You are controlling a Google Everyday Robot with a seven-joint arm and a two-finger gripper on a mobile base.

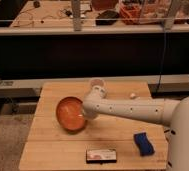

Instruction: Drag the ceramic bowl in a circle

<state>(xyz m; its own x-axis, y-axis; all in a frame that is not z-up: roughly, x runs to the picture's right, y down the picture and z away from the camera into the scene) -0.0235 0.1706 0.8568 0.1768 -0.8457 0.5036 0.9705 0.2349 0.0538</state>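
Observation:
The ceramic bowl point(68, 114), wide and glossy orange with a darker rim, sits on the left middle of the wooden table point(48, 150). My white arm reaches in from the right, low across the table. The gripper point(84, 113) is at the bowl's right rim, overlapping its edge. The arm's end covers the part of the rim beneath it, so I cannot see the contact between gripper and bowl.
The arm's own small pinkish end cap shows just behind the wrist. A small white object point(132, 95) lies at the back right. A blue sponge point(143, 143) sits at the front right, and a flat packet point(101, 155) lies near the front edge. Shelving runs behind the table.

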